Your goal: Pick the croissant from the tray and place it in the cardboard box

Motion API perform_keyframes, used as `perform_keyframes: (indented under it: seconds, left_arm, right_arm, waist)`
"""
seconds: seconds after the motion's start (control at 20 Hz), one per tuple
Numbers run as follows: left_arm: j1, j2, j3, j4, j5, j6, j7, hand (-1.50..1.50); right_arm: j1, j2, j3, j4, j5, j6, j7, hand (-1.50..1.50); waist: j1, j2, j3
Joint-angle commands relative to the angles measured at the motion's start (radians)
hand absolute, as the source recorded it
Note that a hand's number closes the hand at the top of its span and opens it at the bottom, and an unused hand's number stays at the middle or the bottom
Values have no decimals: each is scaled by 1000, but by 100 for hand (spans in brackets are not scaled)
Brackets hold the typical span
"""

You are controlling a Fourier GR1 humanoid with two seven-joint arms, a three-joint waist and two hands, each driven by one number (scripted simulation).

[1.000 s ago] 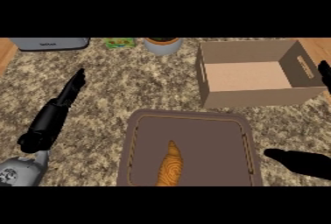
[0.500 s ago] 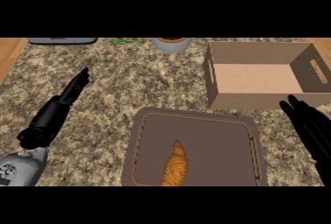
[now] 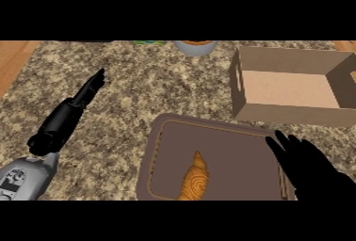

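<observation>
so the right hand (image 3: 309, 167) has slid in over the tray (image 3: 208, 128), fingers (image 3: 282, 144) straight and empty, croissant (image 3: 196, 181) lying at an angle to them, off to their left

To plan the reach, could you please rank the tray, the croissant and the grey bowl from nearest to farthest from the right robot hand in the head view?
1. The tray: the right robot hand overlaps its right edge.
2. The croissant: lying on the tray, to that hand's left.
3. The grey bowl: at the far edge of the counter, well beyond the tray.
</observation>
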Motion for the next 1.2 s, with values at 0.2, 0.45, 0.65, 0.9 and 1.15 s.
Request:
perform_keyframes:
  seconds: [0.2,0.45,0.65,0.9,1.15]
  left_arm:
    - [-39,-9,-4,15,-4,-11,16,0]
    - [-52,-19,5,24,6,-10,29,0]
    - [-27,-16,0,21,1,-19,10,0]
    - [-16,-27,10,41,-2,-2,13,0]
    - [-16,-9,31,53,5,-17,6,0]
  right_arm:
    - [-90,150,140,106,-28,166,266,-150]
    - [-138,293,175,193,-11,168,343,-150]
    - [-169,411,203,291,-9,193,374,-150]
    - [-215,525,236,439,70,209,374,-150]
    - [-264,674,216,587,112,238,374,-150]
  waist:
    - [14,3,-1]
    - [3,-3,1]
    - [2,-7,2]
    - [-16,-12,3]
    - [-22,-12,5]
